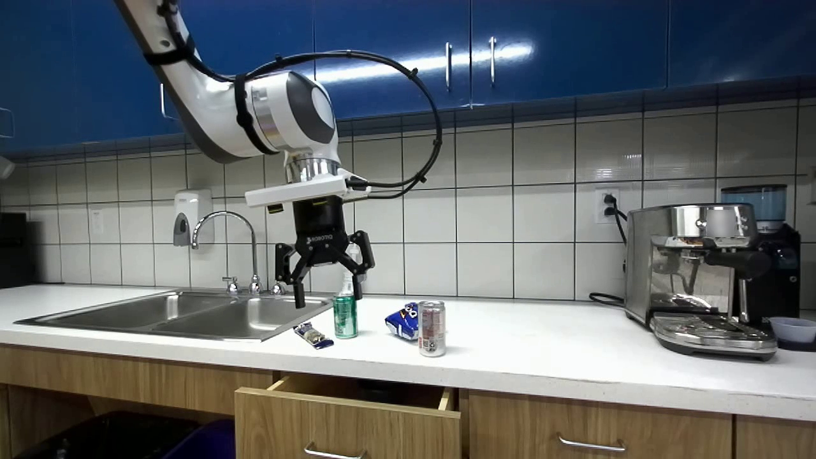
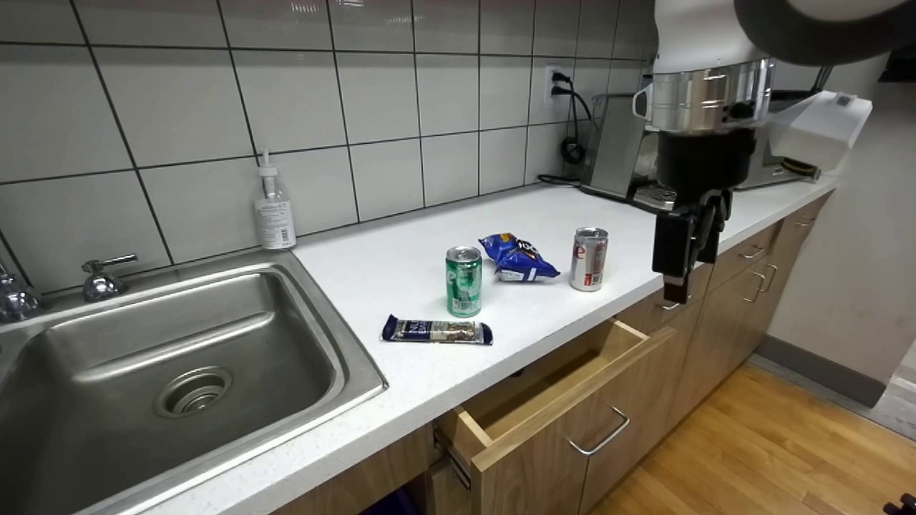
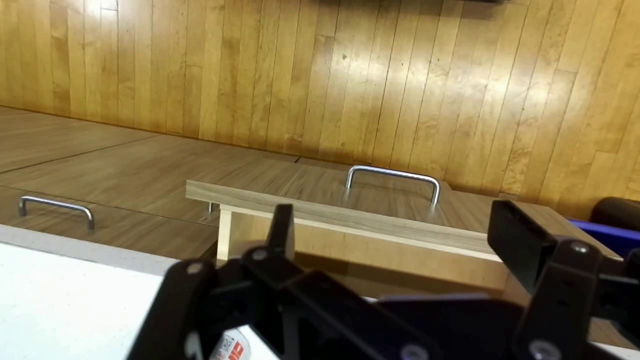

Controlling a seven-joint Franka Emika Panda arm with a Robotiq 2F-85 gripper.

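The drawer (image 1: pixel 382 427) is pulled out below the front edge of the counter (image 1: pixel 542 363); in the wrist view its front is framed btwn the fingers (image 3: pixel 282 225). The gripper (image 1: pixel 328 294) is held pointing down, higher than the drawer & clear of it, spread wide; whether it's directly overhead can't be told. On the counter nearby, a snack bar (image 2: pixel 436 330) is laid flat, a green can (image 2: pixel 464 282) & a silver can (image 2: pixel 589 259) are stood upright, & a blue bag (image 2: pixel 517 259) is placed btwn them. Further out, a pump bottle (image 2: pixel 275 218) is set at the back corner of the sink (image 2: pixel 93 429), & a coffee machine (image 1: pixel 676 280) is seen toward the opp. end.
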